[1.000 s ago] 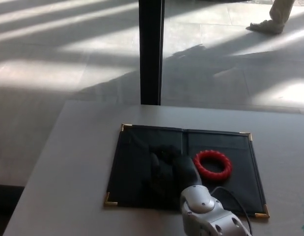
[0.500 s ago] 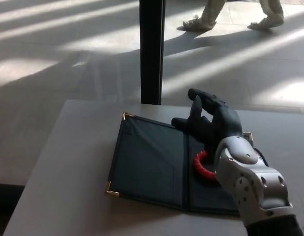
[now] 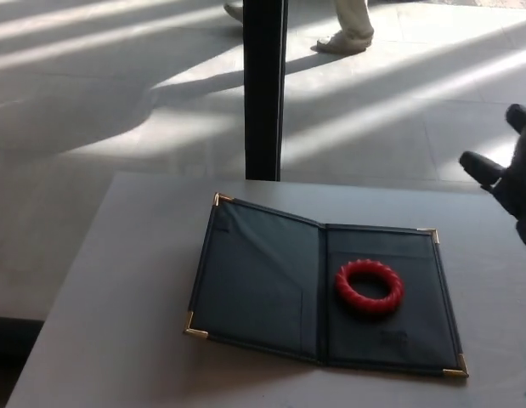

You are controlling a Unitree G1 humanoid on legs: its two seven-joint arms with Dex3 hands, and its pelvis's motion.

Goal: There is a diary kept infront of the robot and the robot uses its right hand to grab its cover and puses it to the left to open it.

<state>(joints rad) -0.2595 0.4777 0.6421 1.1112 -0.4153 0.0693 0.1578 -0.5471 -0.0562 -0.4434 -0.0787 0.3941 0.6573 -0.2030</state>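
A grey table (image 3: pixel 118 297) fills the lower part of the head view, with a pale tiled floor (image 3: pixel 93 93) beyond it, striped by sunlight and shadow. In the middle of the table lies the dark diary (image 3: pixel 322 289), open with both halves showing. Its left cover (image 3: pixel 258 276) lies slightly raised along the outer edge, and small gold corner pieces (image 3: pixel 193 330) mark its outer corners. On the right half of the open diary rests a red ring (image 3: pixel 370 286) with a ridged surface, lying flat near the spine. A black vertical post (image 3: pixel 263 85) stands on the floor just behind the table's far edge, above the diary's left half. At the top of the view, beside the post, a person's legs and shoes (image 3: pixel 347 25) are partly visible on the floor. At the far right edge, the robot's black right hand (image 3: pixel 509 183) is raised above the table, well apart from the diary, holding nothing, its fingers (image 3: pixel 479 166) apart. The left hand does not show.
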